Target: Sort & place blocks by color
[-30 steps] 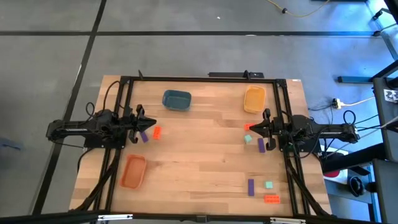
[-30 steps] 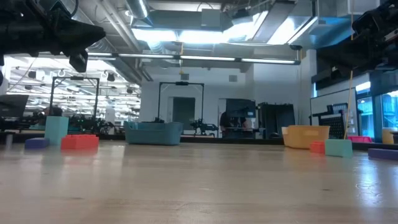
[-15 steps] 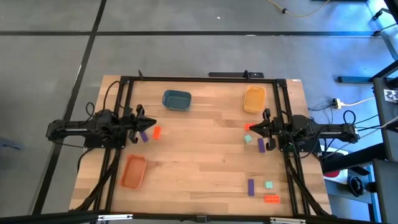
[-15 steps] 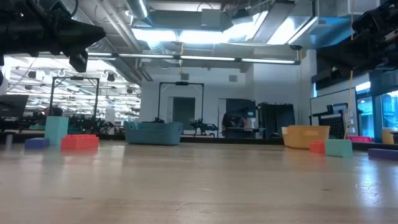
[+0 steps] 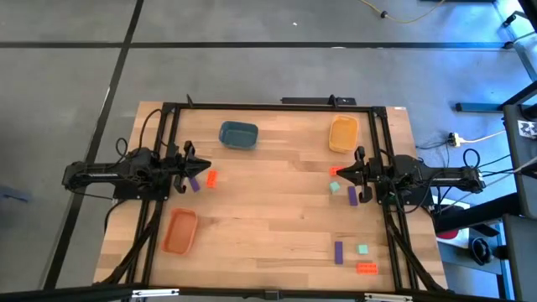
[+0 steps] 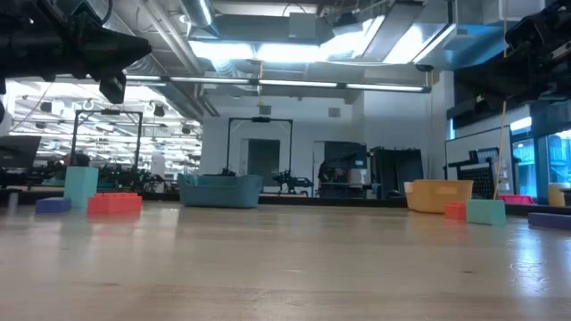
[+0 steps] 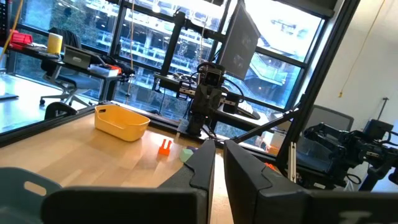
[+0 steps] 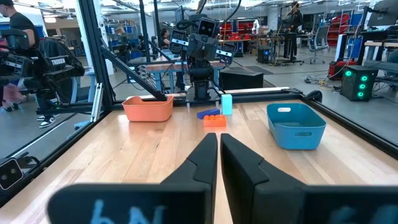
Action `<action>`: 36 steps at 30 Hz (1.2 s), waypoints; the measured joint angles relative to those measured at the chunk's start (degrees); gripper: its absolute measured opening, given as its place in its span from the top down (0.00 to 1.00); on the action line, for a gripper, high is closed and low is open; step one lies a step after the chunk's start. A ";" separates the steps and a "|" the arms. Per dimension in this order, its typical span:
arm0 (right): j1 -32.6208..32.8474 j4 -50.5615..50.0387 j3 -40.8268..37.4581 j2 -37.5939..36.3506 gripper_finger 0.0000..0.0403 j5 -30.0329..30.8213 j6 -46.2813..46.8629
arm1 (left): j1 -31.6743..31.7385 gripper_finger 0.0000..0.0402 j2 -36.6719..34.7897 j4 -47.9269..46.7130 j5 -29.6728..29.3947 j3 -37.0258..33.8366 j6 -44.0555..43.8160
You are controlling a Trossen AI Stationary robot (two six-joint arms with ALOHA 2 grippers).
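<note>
Both arms wait drawn back at the table's sides, each gripper shut, above the table and touching nothing. By my left gripper [image 5: 201, 169] [image 7: 218, 163] lie a purple block [image 5: 195, 184] and an orange-red block [image 5: 211, 178]; a teal block [image 6: 80, 187] stands on end beside them. By my right gripper [image 5: 337, 174] [image 8: 219, 148] lie an orange-red block [image 5: 334, 171], a teal block [image 5: 335, 188] and a purple block [image 5: 352, 196]. A purple [image 5: 338, 252], a teal [image 5: 362, 249] and an orange-red block [image 5: 366, 268] lie near the front right corner.
A blue tray [image 5: 238, 135] stands at the far left of middle, a yellow-orange tray [image 5: 342, 133] at the far right, an orange tray [image 5: 179, 231] at the near left. A black frame [image 5: 268, 106] runs round the table. Bare wood lies in the middle.
</note>
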 joint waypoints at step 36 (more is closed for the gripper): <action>-0.01 0.00 0.00 -0.01 0.94 0.00 0.00 | 0.10 0.71 15.33 -20.67 -24.41 26.63 -12.75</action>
